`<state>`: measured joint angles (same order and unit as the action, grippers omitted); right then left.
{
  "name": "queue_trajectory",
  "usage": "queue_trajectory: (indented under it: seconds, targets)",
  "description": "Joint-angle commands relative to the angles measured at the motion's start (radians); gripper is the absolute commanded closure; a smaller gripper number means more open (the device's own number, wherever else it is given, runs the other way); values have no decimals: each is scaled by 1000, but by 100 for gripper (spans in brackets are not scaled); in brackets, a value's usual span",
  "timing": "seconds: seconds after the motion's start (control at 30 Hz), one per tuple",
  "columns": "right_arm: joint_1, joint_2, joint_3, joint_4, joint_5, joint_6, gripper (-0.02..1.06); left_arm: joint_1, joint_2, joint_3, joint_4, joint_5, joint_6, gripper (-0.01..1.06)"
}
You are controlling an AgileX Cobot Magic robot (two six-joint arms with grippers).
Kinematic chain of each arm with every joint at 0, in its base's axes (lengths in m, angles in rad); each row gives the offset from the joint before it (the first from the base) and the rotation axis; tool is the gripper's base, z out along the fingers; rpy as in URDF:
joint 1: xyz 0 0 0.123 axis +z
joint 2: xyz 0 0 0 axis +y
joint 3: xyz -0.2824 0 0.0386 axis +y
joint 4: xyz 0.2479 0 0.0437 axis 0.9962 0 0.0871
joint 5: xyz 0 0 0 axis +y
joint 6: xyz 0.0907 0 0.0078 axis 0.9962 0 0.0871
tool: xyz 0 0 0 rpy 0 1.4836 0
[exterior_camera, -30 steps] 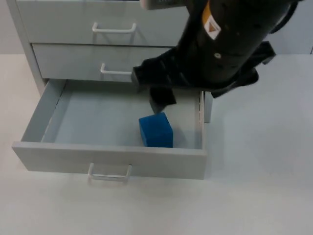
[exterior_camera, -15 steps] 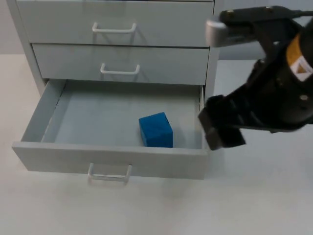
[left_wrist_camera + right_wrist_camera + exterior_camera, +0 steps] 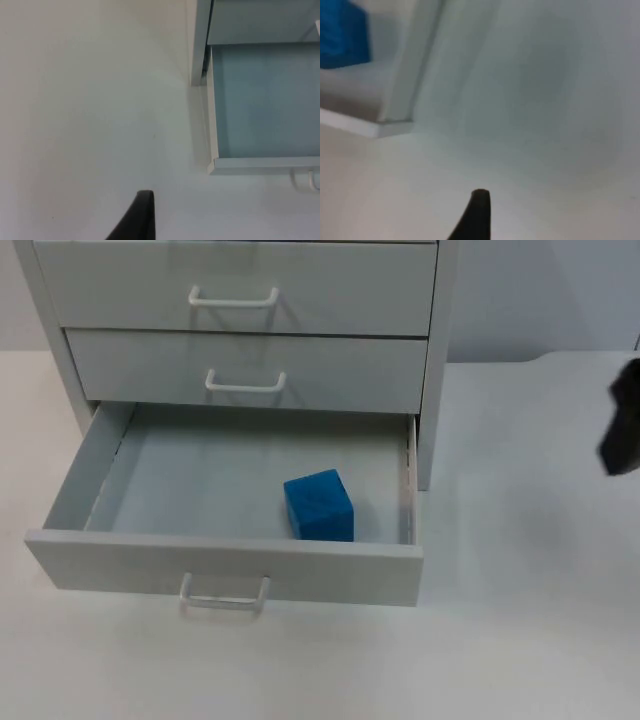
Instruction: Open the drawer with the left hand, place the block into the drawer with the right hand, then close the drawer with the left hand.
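Resting inside the pulled-out bottom drawer [image 3: 225, 540] of the pale grey three-drawer cabinet [image 3: 240, 330], the small blue cube-shaped block [image 3: 319, 505] sits toward the drawer's front wall and nearer its right side wall than its left; it also appears a little way off that side wall in the right wrist view [image 3: 342, 32]. With the block in, closing the drawer looks like the step left.

Risks from here, as I judge them: the left gripper [image 3: 137, 220] hangs over the white table top [image 3: 520, 640] beside the drawer's left front corner, so a push landing on that corner instead of the white handle [image 3: 224, 595] on the drawer front could skew the drawer on its runners or shove the whole cabinet back. A quick shove could also send the block sliding inside.

The right gripper [image 3: 622, 430] is a dark shape well to the right of the cabinet, cut off at the frame edge; whether its fingers are spread or closed I cannot tell. For the left gripper just one fingertip [image 3: 141, 215] can be made out, so its opening cannot be told either, though nothing appears held. The drawer's runners are hidden.
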<state>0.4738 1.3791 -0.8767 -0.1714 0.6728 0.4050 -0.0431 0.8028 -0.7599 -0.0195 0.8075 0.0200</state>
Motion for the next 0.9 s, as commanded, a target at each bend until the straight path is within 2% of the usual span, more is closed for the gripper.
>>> queue_trajectory:
  seconds: [0.0,0.03,0.13,0.33,0.87]
  targets:
    - [-103,-51,3,43,49,-104,24,3,-6,-2,-1,-5,1,0]
    - [-103,-51,3,43,49,-104,24,3,-6,-2,-1,-5,1,0]
    - [-213,-97,3,107,89,-205,24,3,-6,-2,-1,-5,1,0]
    - [-352,-132,3,111,151,-263,24,3,-6,-2,-1,-5,1,0]
    - [-363,-135,3,103,121,-263,24,3,-6,-2,9,28,1,0]
